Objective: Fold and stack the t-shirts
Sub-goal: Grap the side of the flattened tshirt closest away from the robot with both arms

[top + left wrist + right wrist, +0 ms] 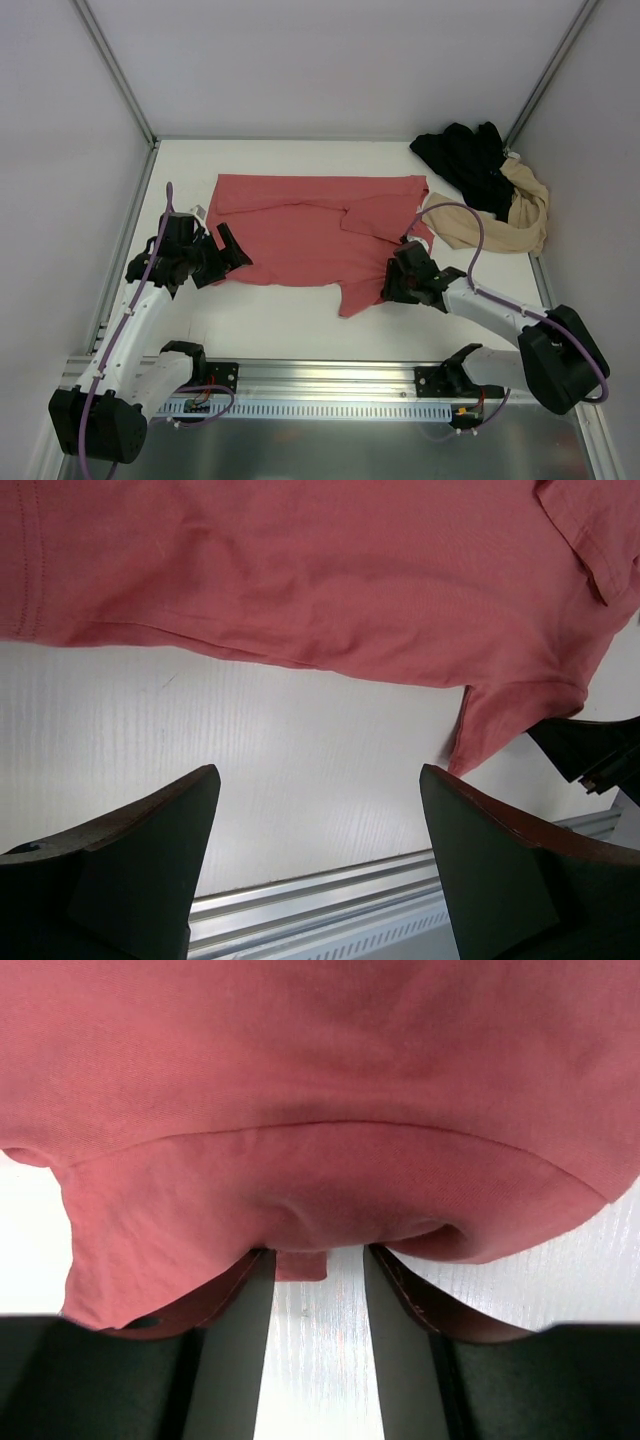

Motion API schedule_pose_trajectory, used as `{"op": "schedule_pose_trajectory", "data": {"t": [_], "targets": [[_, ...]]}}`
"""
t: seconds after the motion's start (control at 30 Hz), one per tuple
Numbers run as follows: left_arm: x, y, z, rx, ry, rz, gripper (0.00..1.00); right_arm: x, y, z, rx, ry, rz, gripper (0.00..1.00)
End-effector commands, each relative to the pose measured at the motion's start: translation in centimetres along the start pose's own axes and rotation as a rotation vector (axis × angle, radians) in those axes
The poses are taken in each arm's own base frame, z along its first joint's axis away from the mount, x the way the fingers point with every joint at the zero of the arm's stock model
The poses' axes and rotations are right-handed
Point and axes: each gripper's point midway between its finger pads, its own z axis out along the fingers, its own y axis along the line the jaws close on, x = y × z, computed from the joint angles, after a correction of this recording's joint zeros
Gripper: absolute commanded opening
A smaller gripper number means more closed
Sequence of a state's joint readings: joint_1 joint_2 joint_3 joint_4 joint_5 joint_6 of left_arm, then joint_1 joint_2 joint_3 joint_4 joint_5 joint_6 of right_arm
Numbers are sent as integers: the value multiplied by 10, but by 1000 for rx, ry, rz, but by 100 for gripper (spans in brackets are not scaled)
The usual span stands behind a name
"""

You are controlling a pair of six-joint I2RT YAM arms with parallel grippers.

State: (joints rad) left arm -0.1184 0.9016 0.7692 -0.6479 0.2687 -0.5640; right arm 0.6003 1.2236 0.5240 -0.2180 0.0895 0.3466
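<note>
The coral-red t-shirt (300,230) lies spread across the middle of the table, its right side partly folded in and a sleeve (355,295) pointing toward the near edge. My left gripper (228,262) is open at the shirt's lower left corner. In the left wrist view it (315,780) hovers over bare table, just short of the coral shirt's (320,570) hem. My right gripper (392,280) is at the shirt's lower right edge. Its jaws (318,1255) stand narrowed with a gap between them, and the coral cloth (320,1080) bunches over the hidden tips.
A black t-shirt (470,160) and a beige t-shirt (510,215) lie crumpled together in the back right corner. White walls close in the table on three sides. An aluminium rail (330,375) runs along the near edge between the arm bases.
</note>
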Motion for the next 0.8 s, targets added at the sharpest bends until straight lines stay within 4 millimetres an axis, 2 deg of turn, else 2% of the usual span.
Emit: {"op": "schedule_pose_trajectory", "data": {"t": [0.0,0.33,0.43,0.53,0.6,0.63,0.67,0.7,0.77], "targets": [[-1,4,4,-16,-12,29,83,27,-15,7,53,93,-8,42],[0,8,4,-31,-12,34,84,38,-15,13,52,124,1,0],[0,9,4,-34,-11,37,83,40,-16,10,58,124,0,0],[0,9,2,-36,-12,40,83,33,-16,-1,58,92,3,0],[1,12,4,-48,-11,41,84,23,-19,-19,68,46,1,0],[3,15,6,-57,-6,39,84,24,-26,-28,96,48,-3,0],[4,18,8,-72,-2,35,84,12,-22,-40,76,-3,-3,1],[6,22,10,-88,7,30,83,9,-23,-47,82,-15,-6,0],[11,36,16,-152,27,7,83,7,-29,-62,98,-33,-18,0]]}}
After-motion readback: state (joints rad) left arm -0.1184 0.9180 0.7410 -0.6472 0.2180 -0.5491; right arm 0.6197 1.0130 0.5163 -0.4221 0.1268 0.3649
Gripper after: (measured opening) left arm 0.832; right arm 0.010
